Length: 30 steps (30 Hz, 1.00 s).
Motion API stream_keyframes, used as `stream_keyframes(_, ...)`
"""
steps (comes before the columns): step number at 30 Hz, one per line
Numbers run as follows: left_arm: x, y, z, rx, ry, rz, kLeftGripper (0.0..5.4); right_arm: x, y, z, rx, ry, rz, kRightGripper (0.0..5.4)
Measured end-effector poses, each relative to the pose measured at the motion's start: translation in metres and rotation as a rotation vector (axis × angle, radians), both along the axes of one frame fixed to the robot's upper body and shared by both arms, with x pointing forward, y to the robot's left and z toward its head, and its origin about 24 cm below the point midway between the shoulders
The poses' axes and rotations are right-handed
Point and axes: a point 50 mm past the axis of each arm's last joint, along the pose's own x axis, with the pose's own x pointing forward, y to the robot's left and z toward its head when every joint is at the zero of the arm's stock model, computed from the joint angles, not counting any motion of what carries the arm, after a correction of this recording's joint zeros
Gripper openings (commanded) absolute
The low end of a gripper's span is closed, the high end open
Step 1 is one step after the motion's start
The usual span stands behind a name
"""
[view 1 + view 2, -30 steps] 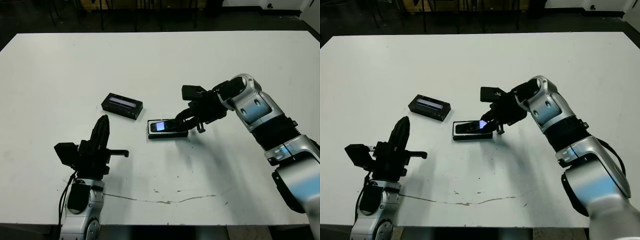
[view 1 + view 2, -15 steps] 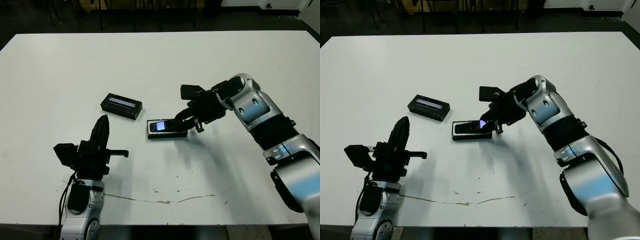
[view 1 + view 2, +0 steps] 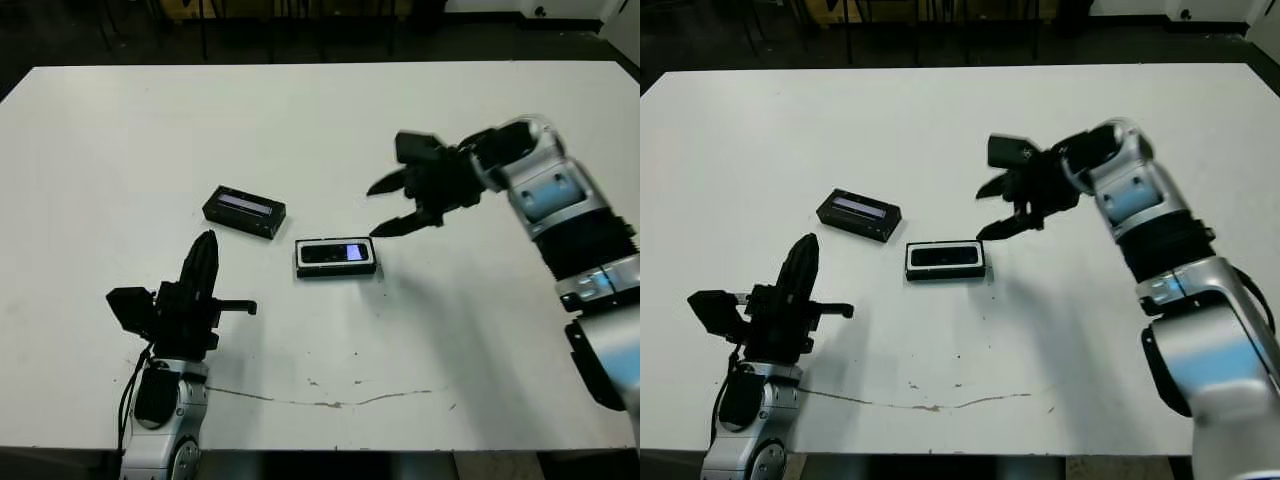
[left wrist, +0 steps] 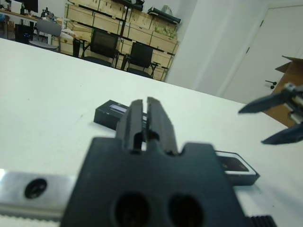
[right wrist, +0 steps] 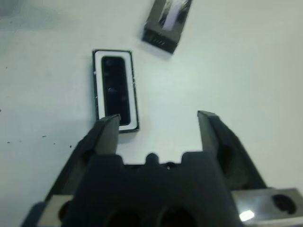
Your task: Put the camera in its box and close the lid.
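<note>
Centrally on the white worktop (image 3: 320,130): camera (image 3: 336,253) lying flat inside the box (image 3: 336,270), white lining showing as a thin border around it, small screen lit at one end; judged seated, so first half of the task taken as done. Just beside the box, toward the robot's left and a little farther off: lid (image 3: 244,211), resting on the worktop with pale strip upward, apart from the box and untouched; closing not yet done. Right gripper (image 3: 392,206) raised clear of the box on its right-hand side, jaws apart and empty, nothing between them in the right wrist view, which looks down on box and lid together. Left gripper (image 3: 205,262) near the front edge, well apart from all three things, pointing away from the robot, jaws together and empty. Remaining, by judgement: grasping the lid, carrying it over the box, aligning the matching outlines, pressing down; chief risk a skewed lid catching on the rim.
</note>
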Motion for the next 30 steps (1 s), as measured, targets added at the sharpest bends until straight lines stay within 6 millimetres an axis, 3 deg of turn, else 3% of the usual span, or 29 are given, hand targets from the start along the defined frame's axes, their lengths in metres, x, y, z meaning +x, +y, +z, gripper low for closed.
stream_keyframes(6, 0.0, 0.0, 0.0, 0.004, 0.0, 0.002, 0.0, -0.001, -0.008, 0.022, 0.125, -0.086, -0.026, 5.0)
stream_keyframes(9, 0.0, 0.0, 0.0, 0.004, -0.001, 0.003, 0.0, -0.004, -0.016, 0.031, 0.258, -0.155, -0.144, 5.38)
stream_keyframes(12, -0.001, 0.0, 0.001, 0.004, -0.004, 0.005, 0.0, -0.014, -0.025, 0.027, 0.369, -0.262, -0.342, 5.22)
stream_keyframes(17, -0.002, 0.006, 0.012, 0.087, -0.017, -0.007, 0.0, -0.038, -0.036, 0.01, 0.438, -0.365, -0.525, 4.38)
stream_keyframes(20, -0.001, 0.019, 0.034, 0.246, -0.035, -0.038, 0.0, -0.052, -0.043, 0.0, 0.459, -0.367, -0.567, 3.83)
stream_keyframes(23, 0.006, 0.028, 0.07, 0.382, -0.097, -0.095, 0.0, -0.065, -0.048, -0.01, 0.476, -0.341, -0.582, 3.28)
stream_keyframes(30, 0.047, 0.026, 0.159, 0.685, -0.287, -0.257, 0.0, -0.085, -0.052, -0.011, 0.504, -0.328, -0.608, 2.02)
